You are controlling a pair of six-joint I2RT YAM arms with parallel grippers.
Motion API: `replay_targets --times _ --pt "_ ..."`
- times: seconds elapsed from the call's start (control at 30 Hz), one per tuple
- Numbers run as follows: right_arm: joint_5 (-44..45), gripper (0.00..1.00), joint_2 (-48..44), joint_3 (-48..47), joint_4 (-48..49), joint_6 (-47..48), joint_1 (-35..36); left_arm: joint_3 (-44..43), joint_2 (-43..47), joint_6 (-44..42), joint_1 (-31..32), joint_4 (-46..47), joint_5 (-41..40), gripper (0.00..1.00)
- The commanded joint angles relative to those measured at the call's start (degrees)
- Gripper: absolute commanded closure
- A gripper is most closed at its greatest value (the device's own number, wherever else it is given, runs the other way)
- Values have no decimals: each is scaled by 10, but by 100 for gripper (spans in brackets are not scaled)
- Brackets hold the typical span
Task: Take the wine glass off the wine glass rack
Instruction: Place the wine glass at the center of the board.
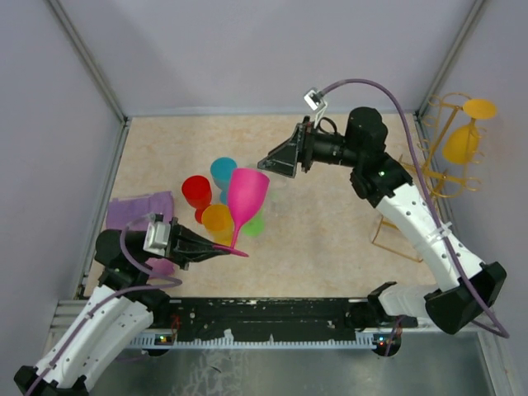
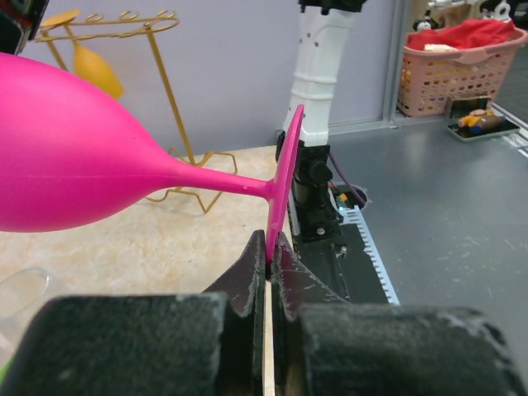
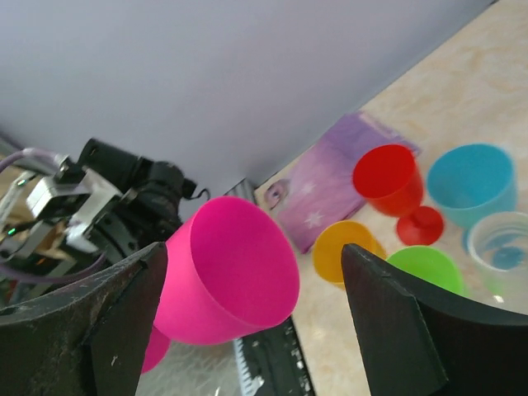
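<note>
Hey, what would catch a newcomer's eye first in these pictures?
The bright pink wine glass, tilted over a cluster of coloured glasses mid-table, its foot pinched in the left gripper. The right gripper stands open close to its bowl. Far right, a yellow glass hangs on the gold wine glass rack.

No text, label, brand, number or sign can be read in any of the three views; nothing is legible.

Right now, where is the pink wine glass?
In the top view the pink wine glass is left of centre, its foot pinched by the left arm's fingers, its bowl just right of the orange glass and the blue glass.
</note>
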State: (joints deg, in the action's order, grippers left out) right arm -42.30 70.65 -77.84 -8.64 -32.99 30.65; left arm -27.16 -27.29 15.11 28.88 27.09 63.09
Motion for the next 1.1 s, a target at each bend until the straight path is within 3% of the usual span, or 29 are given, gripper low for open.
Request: replay_targets --times 0.0,0.27,0.6,0.8,0.9,0.97,1.0,1.07 --pt "-136 16 8 9 99 -60 15 3 7 -16 2 37 48 100" --pt "-207 31 27 -2 84 -9 75 4 11 -28 3 12 36 100" --pt "-199 68 9 -2 64 30 80 -8 33 -77 2 -73 15 100" --pt "-196 81 -3 -2 64 34 80 -18 39 -108 3 -135 7 98" --pt "-192 96 -8 -4 57 37 81 -19 44 -115 2 -148 -2 93" --pt "-190 100 -12 -5 50 44 80 -18 47 -120 3 -154 -8 90" --pt "-187 100 -13 -6 44 48 81 -18 48 -122 2 -157 -13 86" --pt "-175 100 -17 -12 23 64 81 -18 51 -123 3 -165 -32 67"
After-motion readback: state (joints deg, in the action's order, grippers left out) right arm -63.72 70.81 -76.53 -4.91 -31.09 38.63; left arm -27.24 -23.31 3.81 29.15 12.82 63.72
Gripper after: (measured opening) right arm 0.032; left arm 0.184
